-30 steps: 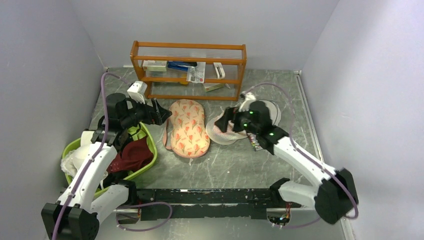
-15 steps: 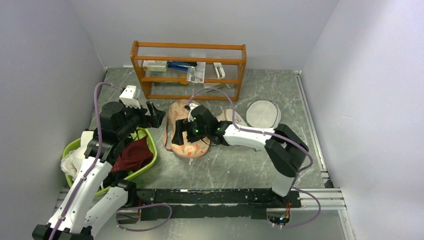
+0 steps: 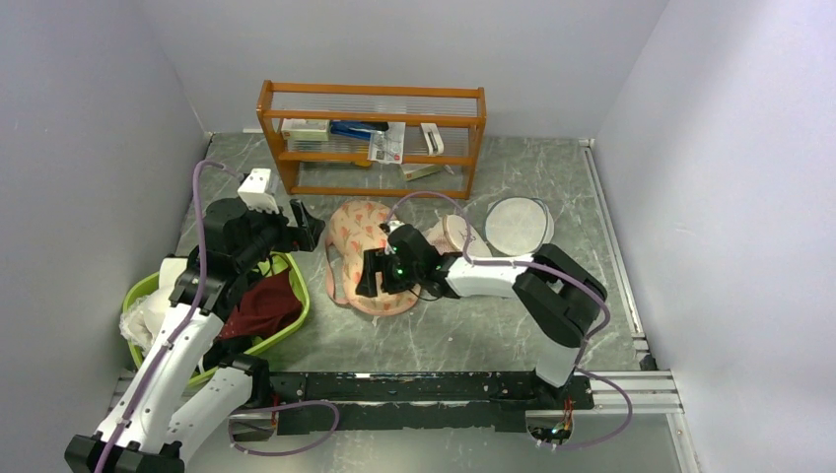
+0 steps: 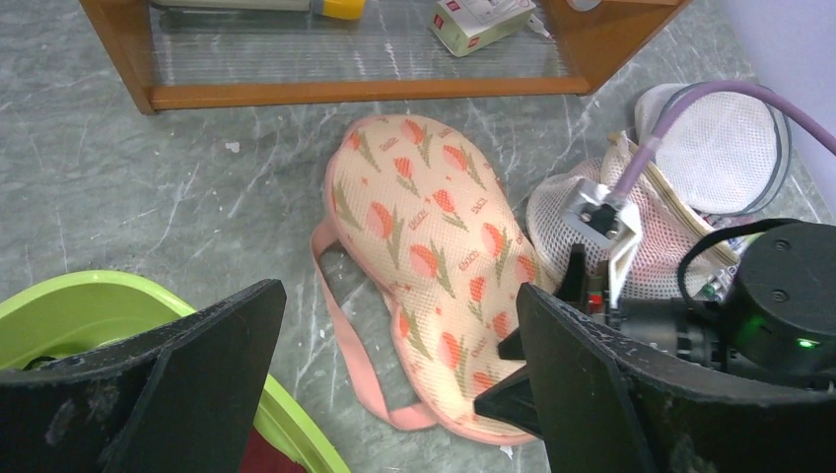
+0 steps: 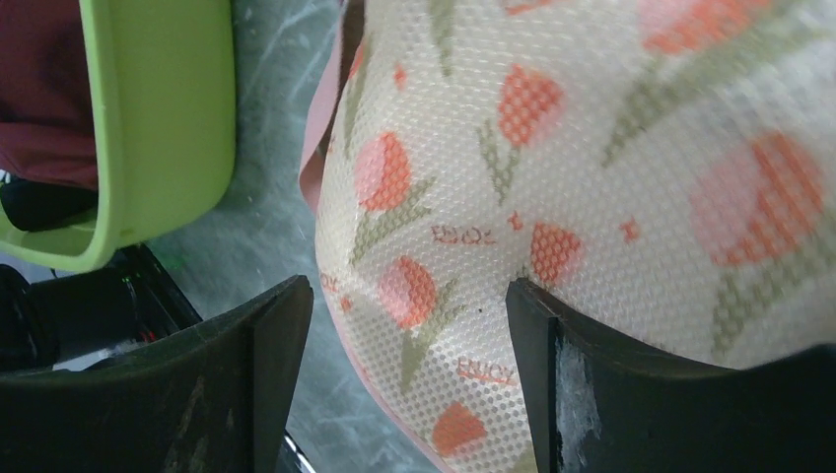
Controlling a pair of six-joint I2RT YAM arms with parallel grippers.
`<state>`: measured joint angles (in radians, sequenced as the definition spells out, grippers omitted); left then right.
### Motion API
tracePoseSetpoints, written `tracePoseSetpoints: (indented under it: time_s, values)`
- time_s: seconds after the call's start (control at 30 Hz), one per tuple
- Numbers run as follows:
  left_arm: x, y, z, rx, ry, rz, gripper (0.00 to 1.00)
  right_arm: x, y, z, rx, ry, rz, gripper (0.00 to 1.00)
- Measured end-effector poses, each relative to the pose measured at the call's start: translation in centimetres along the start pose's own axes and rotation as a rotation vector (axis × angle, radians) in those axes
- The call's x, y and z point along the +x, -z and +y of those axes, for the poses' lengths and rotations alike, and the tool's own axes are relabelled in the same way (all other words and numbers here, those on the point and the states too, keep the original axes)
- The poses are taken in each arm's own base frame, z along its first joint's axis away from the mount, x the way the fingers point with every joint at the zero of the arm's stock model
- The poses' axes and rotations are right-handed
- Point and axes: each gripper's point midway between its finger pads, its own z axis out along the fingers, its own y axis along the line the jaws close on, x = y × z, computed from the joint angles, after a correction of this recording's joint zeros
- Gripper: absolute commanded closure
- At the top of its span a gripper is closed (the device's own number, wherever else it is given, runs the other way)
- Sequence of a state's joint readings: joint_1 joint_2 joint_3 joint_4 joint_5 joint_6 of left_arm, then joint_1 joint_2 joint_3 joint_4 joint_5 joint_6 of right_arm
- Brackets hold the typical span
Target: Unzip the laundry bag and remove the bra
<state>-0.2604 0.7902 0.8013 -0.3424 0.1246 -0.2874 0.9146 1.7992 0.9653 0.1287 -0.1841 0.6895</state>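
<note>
Mid-table, just near of the wooden shelf (image 3: 373,138): laundry bag (image 3: 355,225) lies flat, long axis running far-to-near, pink strap loop (image 4: 340,325) trailing off its left edge. No open seam visible, so I read it as zipped. Bra not visible, presumably inside.

Right gripper (image 5: 406,296) is low over the bag's near lobe, jaws apart with printed mesh showing between the fingers; no pinch visible. Left gripper (image 4: 399,291) hangs left of the bag, above the far end of the green basket (image 3: 296,296), jaws wide, holding nothing.

Step, my read: first contact, locating the zip. Can't spot the pull in any view. Next move needs the pull found along the rim, a narrow pinch on the tab rather than the mesh, and probably the left arm pinning the bag so it doesn't slide.

White mesh dome bag (image 3: 449,236) sits touching or just right of the bag, behind the right arm; round mesh disc (image 3: 520,225) further right. Maroon garment (image 3: 261,307) in the basket.

Table (image 3: 473,335) is grey marbled, looks smooth. Plain pale walls on three sides.
</note>
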Motion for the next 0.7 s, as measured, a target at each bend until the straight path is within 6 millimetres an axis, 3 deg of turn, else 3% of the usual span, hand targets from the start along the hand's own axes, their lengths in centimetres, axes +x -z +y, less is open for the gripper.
tracePoseSetpoints:
  time_s: [0.37, 0.5, 0.6, 0.7]
  values:
    - [0.8, -0.7, -0.1, 0.016, -0.006, 0.039, 0.01, 1.5, 5.4, -4.7, 0.066, -0.046, -0.059, 0.21]
    - [1.3, -1.0, -0.5, 0.048, -0.014, 0.061, 0.01, 0.7, 8.3, -8.8, 0.129, -0.086, -0.109, 0.20]
    - [1.5, -1.2, -0.6, 0.054, -0.018, 0.073, 0.01, -1.1, 10.2, -12.8, 0.216, -0.118, -0.155, 0.19]
    - [1.7, -1.3, -0.5, 0.053, -0.020, 0.079, 0.01, -3.3, 11.5, -15.6, 0.309, -0.119, -0.177, 0.18]
